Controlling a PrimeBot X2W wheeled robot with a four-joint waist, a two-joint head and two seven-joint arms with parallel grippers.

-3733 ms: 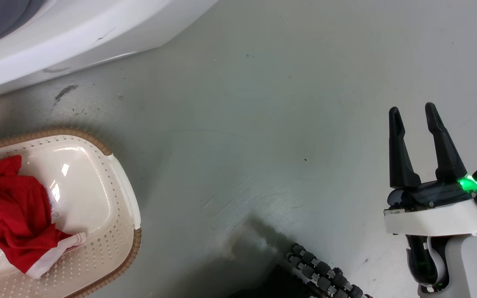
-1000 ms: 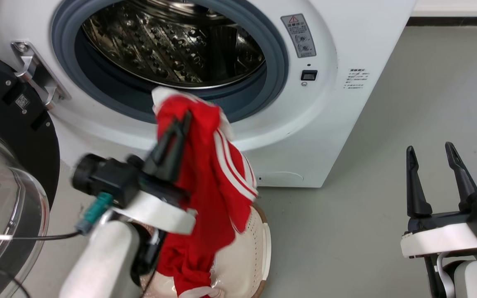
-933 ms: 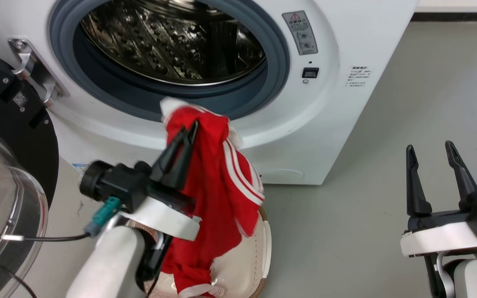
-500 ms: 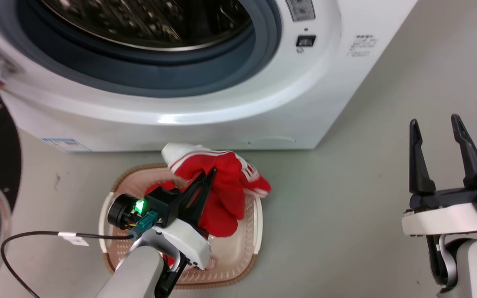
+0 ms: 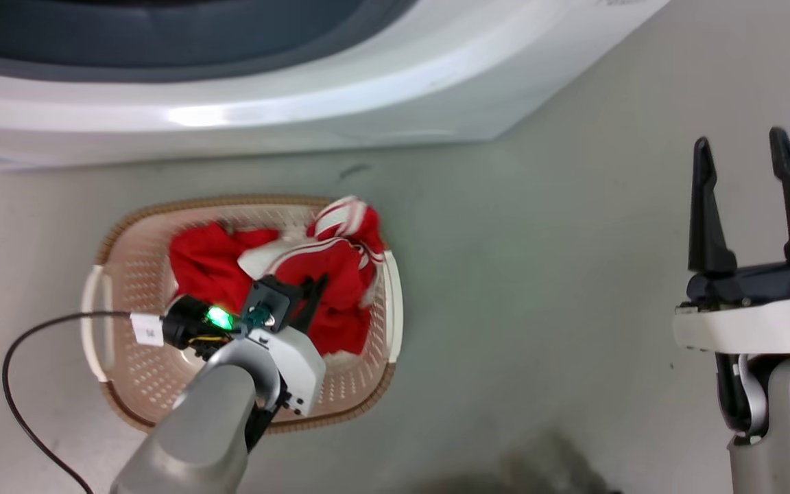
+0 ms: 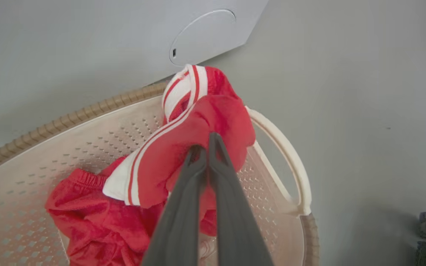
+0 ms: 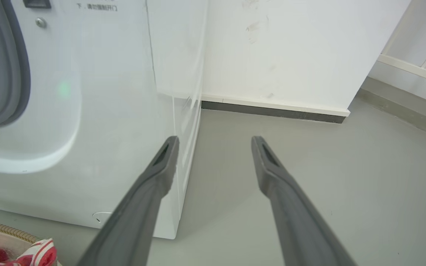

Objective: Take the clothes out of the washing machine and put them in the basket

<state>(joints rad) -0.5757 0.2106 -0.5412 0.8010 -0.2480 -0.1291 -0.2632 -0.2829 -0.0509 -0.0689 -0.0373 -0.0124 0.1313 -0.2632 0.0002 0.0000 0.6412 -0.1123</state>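
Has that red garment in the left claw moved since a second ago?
Yes. The red garment hung high against the washing machine; now it is down in the basket, left claw shut on it.

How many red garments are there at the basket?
2. One plain red garment lies on the basket floor; a striped red garment, pinched in the shut left tool, reaches over its rim. More may hide beneath.

Top edge crops the washing machine (image 5: 299, 103) — the clothes (image 5: 206, 264) cover part of the basket (image 5: 127, 288).
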